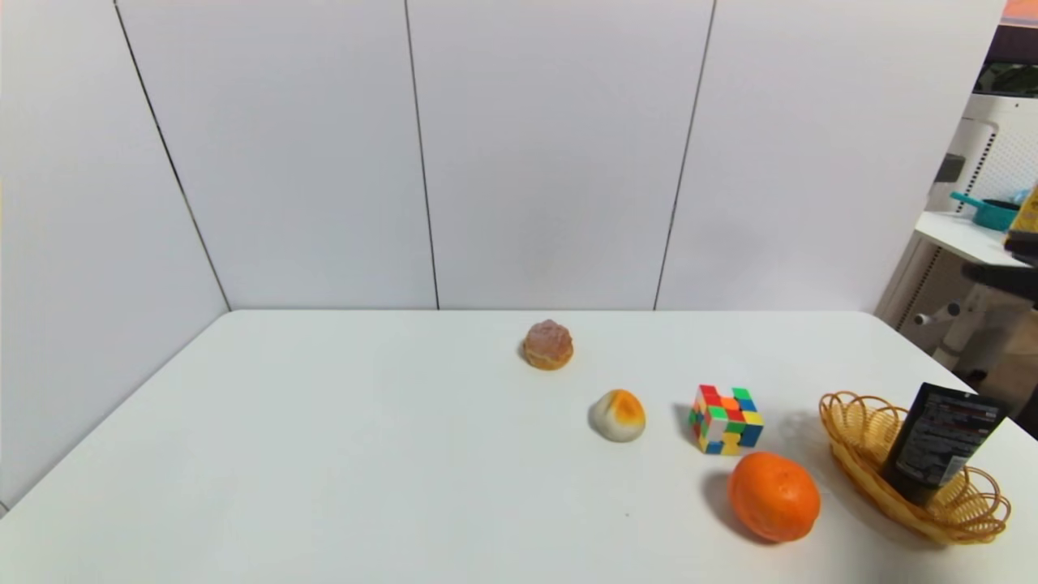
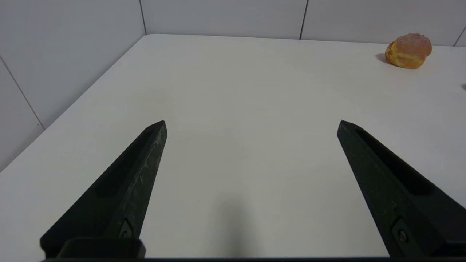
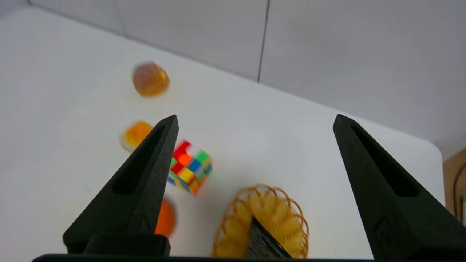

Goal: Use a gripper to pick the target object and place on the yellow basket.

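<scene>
Tube [image 1: 941,444]: blk, flat-ended, w/ white label, tilted in basket [image 1: 872,478]; R gripper [image 3: 256,120] open, L gripper [image 2: 251,125] likewise.

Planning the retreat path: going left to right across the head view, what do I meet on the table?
Bun → egg-like piece → cube → orange → basket, with the black tube standing tilted in it.

Tabletop [image 1: 365,454]: bright, even; light direction not clear
Shadows: soft — beside orange fruit [image 1: 774,496] and cube [image 1: 727,419]
Right wrist view: blurred — cube, bun [image 3: 150,79] smeared
Left wrist view: bun crisp; dim shadow patch, near edge
Glare: faint, pale tabletop
</scene>
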Motion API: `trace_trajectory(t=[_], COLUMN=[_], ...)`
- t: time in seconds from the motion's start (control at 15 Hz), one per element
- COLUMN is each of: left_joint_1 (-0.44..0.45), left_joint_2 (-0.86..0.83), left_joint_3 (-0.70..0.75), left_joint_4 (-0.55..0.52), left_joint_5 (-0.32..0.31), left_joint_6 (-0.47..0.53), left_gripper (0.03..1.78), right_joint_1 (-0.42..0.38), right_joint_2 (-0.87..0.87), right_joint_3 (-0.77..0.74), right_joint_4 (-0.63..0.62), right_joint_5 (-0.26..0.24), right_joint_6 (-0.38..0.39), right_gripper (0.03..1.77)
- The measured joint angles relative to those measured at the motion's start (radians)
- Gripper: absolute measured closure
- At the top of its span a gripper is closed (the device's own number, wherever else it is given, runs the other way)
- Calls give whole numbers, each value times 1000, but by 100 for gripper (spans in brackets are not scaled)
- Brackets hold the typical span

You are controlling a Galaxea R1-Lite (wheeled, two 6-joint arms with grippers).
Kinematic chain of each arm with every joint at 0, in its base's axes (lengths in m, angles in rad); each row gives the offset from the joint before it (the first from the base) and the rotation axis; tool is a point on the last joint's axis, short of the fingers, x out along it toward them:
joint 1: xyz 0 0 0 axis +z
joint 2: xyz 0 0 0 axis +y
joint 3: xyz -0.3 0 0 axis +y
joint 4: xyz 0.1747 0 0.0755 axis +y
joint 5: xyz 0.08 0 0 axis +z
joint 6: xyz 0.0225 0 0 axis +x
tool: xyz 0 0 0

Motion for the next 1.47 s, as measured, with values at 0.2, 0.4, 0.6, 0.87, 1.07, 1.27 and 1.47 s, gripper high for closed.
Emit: trace_trajectory(t=[0.2,0.4,0.6,0.87,1.07,1.27,1.47], left_joint_1=[0,0,0,0,0,0,0], left_joint_2=[0,0,0,0,0,0,0], left_joint_3=[0,0,0,0,0,0,0], left_joint_4=[0,0,0,0,0,0,0], left_joint_5=[0,0,0,0,0,0,0], left_joint_6=[0,0,0,0,0,0,0], left_gripper=[12,12,12,12,12,12,12], right_joint_1=[151,328,402,423,428,450,457], right_joint_2=[-108,-213,-338,-540,-724,-920,-1080], right_joint_3=[-94,-81,88,402,675,899,954], right_joint_4=[18,98,183,152,10,-117,-60], right_joint_5=[-118,-435,-732,-960,-969,-934,-859], right_joint_6=[204,238,200,185,181,182,227], right_gripper=[24,19,16,13,12,11,11])
